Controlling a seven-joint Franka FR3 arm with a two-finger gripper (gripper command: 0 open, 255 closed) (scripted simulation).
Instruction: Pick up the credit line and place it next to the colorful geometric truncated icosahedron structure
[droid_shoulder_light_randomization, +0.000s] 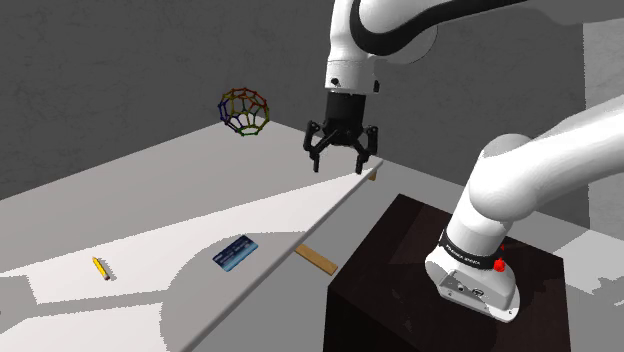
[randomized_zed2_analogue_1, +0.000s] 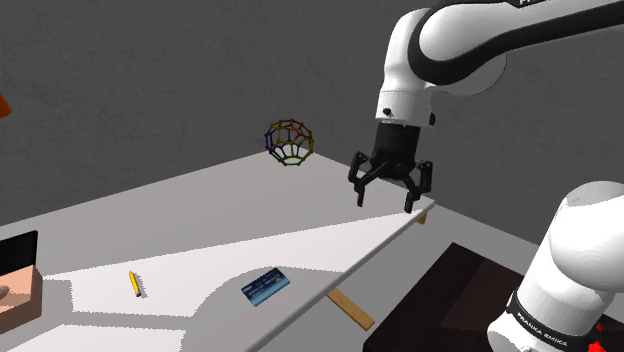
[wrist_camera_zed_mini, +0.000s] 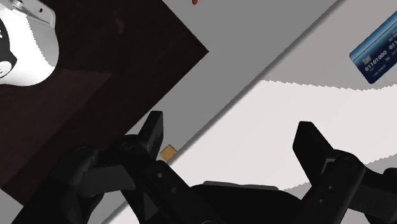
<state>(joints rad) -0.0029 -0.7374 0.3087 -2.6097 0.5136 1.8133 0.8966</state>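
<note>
A blue credit card (droid_shoulder_light_randomization: 235, 252) (randomized_zed2_analogue_1: 266, 287) (wrist_camera_zed_mini: 380, 49) lies flat on the white table, near its front edge. The wire-frame truncated icosahedron (droid_shoulder_light_randomization: 245, 111) (randomized_zed2_analogue_1: 289, 144), made of coloured struts, stands at the table's far corner. My black gripper (droid_shoulder_light_randomization: 342, 155) (randomized_zed2_analogue_1: 390, 186) (wrist_camera_zed_mini: 234, 140) hangs open in the air above the table's edge nearest the stand, well away from the card and lower right of the icosahedron in the shoulder view. Nothing is between its fingers.
A yellow pencil (droid_shoulder_light_randomization: 101, 268) (randomized_zed2_analogue_1: 134, 284) lies left of the card. Wooden brackets (droid_shoulder_light_randomization: 316, 259) (randomized_zed2_analogue_1: 352, 308) stick out below the table's edge. The dark stand (droid_shoulder_light_randomization: 400, 270) sits close to the table. A box-like object (randomized_zed2_analogue_1: 18, 280) is at the second exterior view's left edge.
</note>
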